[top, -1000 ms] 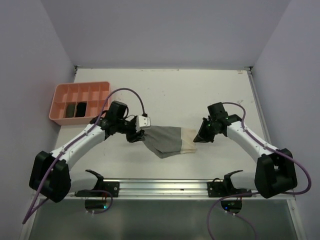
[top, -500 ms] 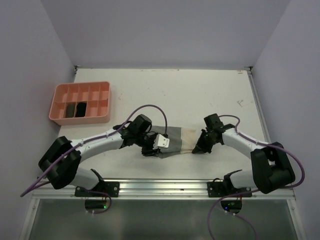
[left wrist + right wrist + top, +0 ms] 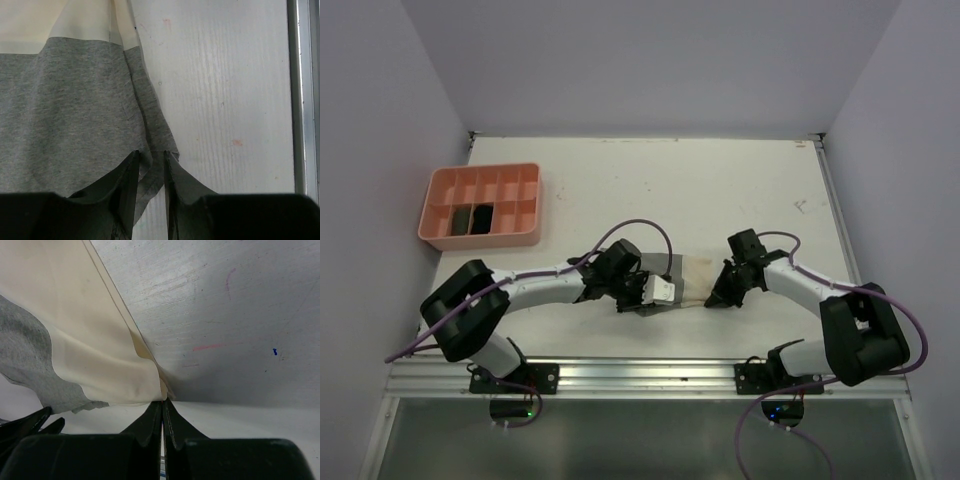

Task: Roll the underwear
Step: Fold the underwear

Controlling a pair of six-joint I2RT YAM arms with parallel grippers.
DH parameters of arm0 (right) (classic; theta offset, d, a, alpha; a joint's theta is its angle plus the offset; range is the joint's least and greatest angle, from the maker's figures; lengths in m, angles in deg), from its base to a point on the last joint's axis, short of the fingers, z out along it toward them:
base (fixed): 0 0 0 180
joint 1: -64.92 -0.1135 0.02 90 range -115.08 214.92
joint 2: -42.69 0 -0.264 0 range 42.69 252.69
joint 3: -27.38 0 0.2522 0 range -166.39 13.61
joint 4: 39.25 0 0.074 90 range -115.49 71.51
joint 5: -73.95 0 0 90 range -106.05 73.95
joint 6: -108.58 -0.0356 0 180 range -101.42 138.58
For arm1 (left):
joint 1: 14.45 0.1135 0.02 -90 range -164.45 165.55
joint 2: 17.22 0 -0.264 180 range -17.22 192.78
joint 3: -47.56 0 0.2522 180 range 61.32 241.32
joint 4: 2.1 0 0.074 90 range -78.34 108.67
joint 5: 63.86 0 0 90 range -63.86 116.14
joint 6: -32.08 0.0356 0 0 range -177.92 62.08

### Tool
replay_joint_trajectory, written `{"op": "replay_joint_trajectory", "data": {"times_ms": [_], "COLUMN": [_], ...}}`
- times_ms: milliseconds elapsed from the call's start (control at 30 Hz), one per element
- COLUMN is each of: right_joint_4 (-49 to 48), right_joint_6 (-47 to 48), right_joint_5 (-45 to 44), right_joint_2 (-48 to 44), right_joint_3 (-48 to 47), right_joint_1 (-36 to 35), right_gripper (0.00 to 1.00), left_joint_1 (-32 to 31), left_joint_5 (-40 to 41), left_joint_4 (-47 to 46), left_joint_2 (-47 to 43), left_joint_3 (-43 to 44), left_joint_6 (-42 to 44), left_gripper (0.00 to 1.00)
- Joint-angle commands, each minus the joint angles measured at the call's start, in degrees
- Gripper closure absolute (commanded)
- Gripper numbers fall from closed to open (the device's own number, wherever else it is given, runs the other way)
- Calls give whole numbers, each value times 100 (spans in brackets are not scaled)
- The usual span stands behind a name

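Note:
A grey underwear (image 3: 672,268) with a cream waistband (image 3: 698,274) lies flat on the table between my two arms. My left gripper (image 3: 670,299) is at its near edge. In the left wrist view the left gripper (image 3: 151,159) has its jaws a narrow gap apart, astride a fold of the grey cloth (image 3: 75,110). My right gripper (image 3: 713,296) is at the waistband's near right corner. The right wrist view shows it (image 3: 162,401) shut on the cream band (image 3: 90,355). Two black rolls (image 3: 470,218) sit in the pink tray.
The pink compartment tray (image 3: 480,180) stands at the far left by the wall. A metal rail (image 3: 650,375) runs along the table's near edge, close to the cloth. Walls enclose the table on the left, back and right.
My left arm has swung right along the cloth's near edge, and its jaws have narrowed around the grey fold. My right gripper dropped toward the near edge, still pinching the waistband.

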Motion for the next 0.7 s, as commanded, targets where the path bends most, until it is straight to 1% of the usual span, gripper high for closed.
{"op": "replay_joint_trajectory", "data": {"times_ms": [0,100,133,200,233,267,433,533,567,600,633,667], "right_joint_4": [-26,-8,-17,0,-8,0,141,255,264,290,317,334], "right_joint_6": [-88,-88,-88,-79,-79,-79,-18,9,9,9,26,26], "right_joint_5": [-165,-174,-165,-165,-156,-156,-156,-200,-209,-209,-209,-209], "right_joint_2": [-67,-103,-120,-120,-129,-147,-243,-357,-401,-402,-402,-419], "right_joint_3": [40,58,75,75,84,84,58,40,40,31,40,40], "right_joint_1": [-23,-23,-23,-23,-23,-23,-31,-23,-23,-23,-23,-23], "right_gripper": [96,96,96,96,96,96,96,96,96,96,96,96], "left_joint_1": [-111,-173,-182,-190,-190,-182,-190,-199,-191,-199,-199,-199], "left_joint_5": [94,112,138,173,200,252,253,156,226,278,314,375], "left_joint_4": [-306,-201,-192,-122,-130,-113,1,107,107,38,-24,-94], "left_joint_2": [124,221,239,187,160,116,-253,-306,-297,-289,-297,-306], "left_joint_3": [121,156,165,200,200,200,121,104,112,95,77,60], "left_joint_6": [-82,-82,-143,-179,-231,-249,-249,-301,-354,-416,-477,-504], "left_gripper": [71,80,86,94,100,100,100,100,94,85,74,72]}}
